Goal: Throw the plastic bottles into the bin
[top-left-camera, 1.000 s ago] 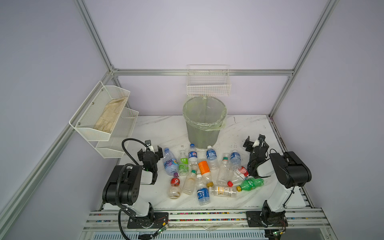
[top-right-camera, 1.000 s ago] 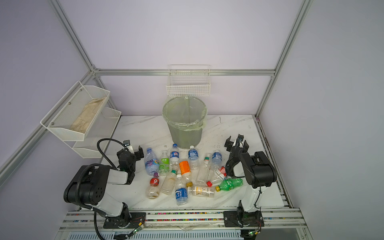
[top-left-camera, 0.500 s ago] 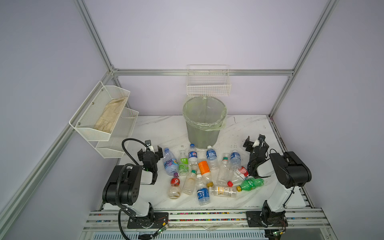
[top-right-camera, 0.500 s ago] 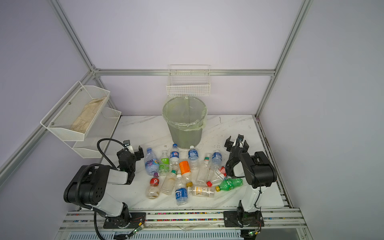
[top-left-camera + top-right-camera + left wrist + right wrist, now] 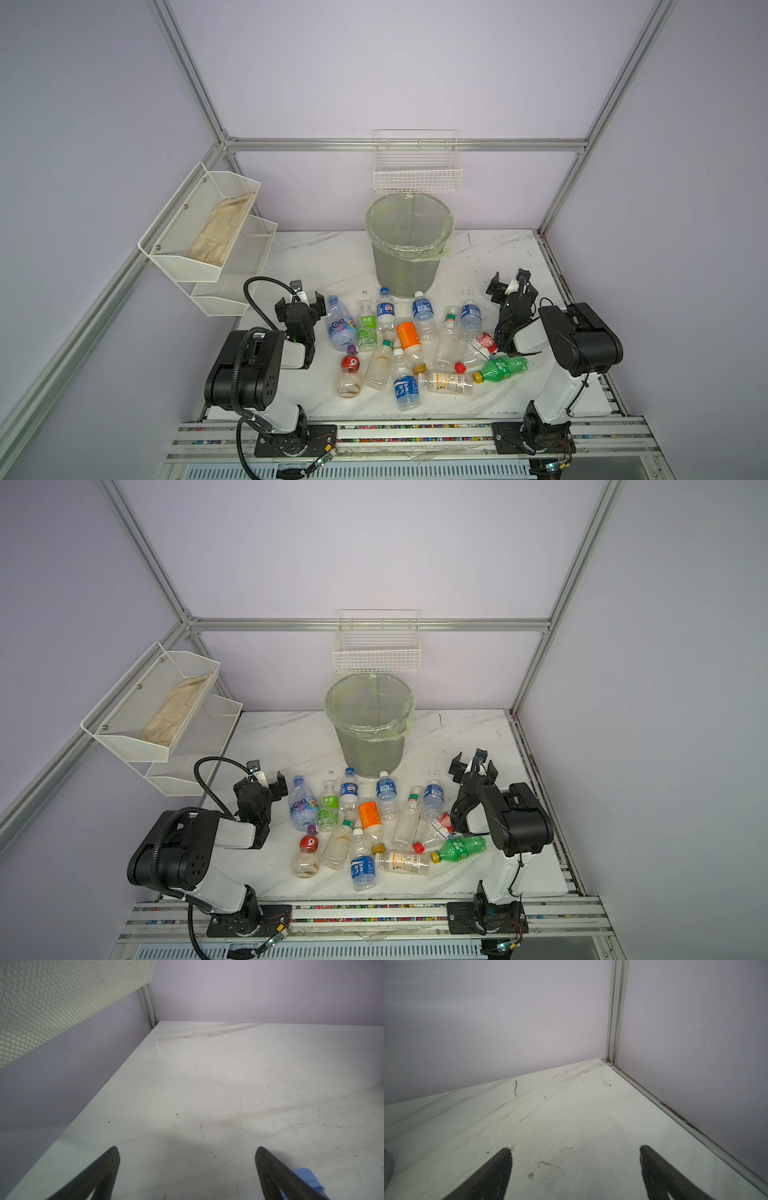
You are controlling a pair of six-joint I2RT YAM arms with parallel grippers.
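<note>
Bottles (image 5: pixel 407 337), clear, colour-labelled, near lined grey bin (image 5: pixel 405 268)

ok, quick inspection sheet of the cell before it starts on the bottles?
Surface: white marble table, scuffed.
Job's things: plastic bottles clustered before the bin; no bottle seen inside it.
Clutter: nothing seen.
Grippers: left gripper and right gripper open, empty, flanking the cluster.
Cables: black cable loops above the left arm, clear of bottles.
Surroundings: wire basket above the bin; mesh shelf trays holding a beige cloth.
</note>
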